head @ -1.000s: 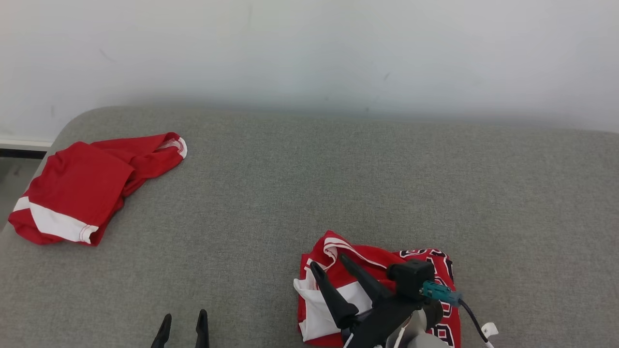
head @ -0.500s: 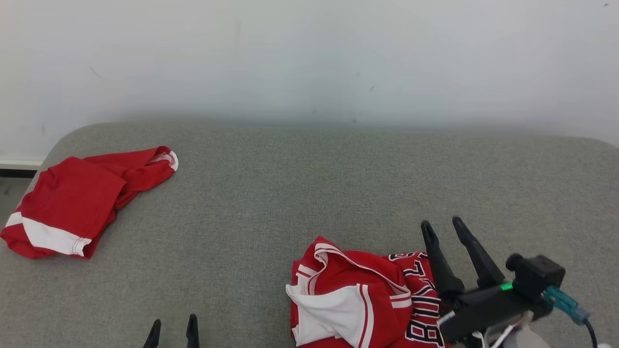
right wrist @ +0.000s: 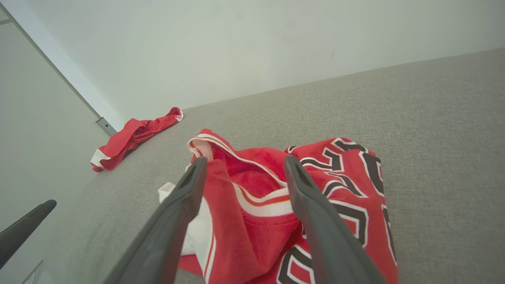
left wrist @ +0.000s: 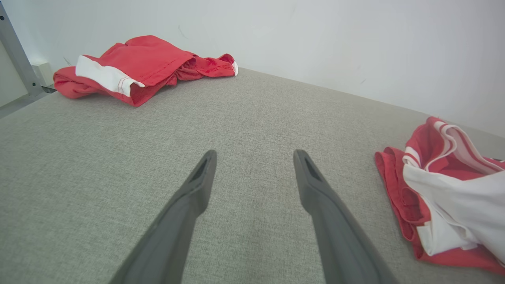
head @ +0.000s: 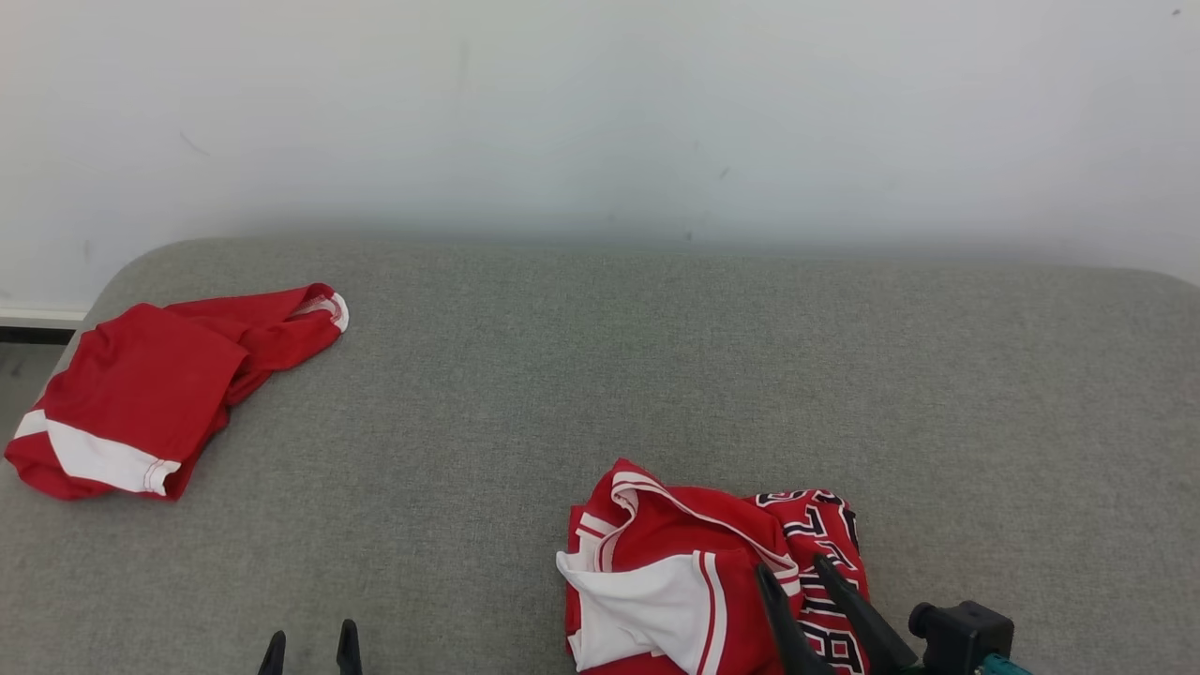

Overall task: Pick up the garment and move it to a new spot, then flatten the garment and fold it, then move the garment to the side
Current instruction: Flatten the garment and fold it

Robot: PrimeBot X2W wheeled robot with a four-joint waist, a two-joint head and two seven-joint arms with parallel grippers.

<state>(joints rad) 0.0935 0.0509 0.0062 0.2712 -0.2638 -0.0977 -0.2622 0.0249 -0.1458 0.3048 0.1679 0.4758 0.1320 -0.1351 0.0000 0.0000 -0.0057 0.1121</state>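
The garment [head: 675, 562] is a crumpled red jersey with white trim and black-and-white lettering, lying on the grey padded surface [head: 600, 375] near its front edge. My right gripper [head: 792, 567] hovers open over the jersey's right, lettered part. In the right wrist view the gripper [right wrist: 245, 159] straddles a raised fold of the jersey [right wrist: 339, 169] with nothing pinched. My left gripper [head: 311, 633] is open at the lower left, well apart from the jersey. In the left wrist view this gripper [left wrist: 255, 154] is over bare surface, with the jersey [left wrist: 446, 185] off to its right.
A second red garment with a white band [head: 141, 384] lies bunched at the surface's far left edge, also in the left wrist view [left wrist: 146, 59] and the right wrist view [right wrist: 130, 138]. A pale wall [head: 600, 112] backs the surface. Both left fingers show at lower left.
The right gripper swung from the jersey's left part out past its right side, then drew back low over its lettered part, staying open. The left gripper stayed nearly still. The head camera shifted early on.
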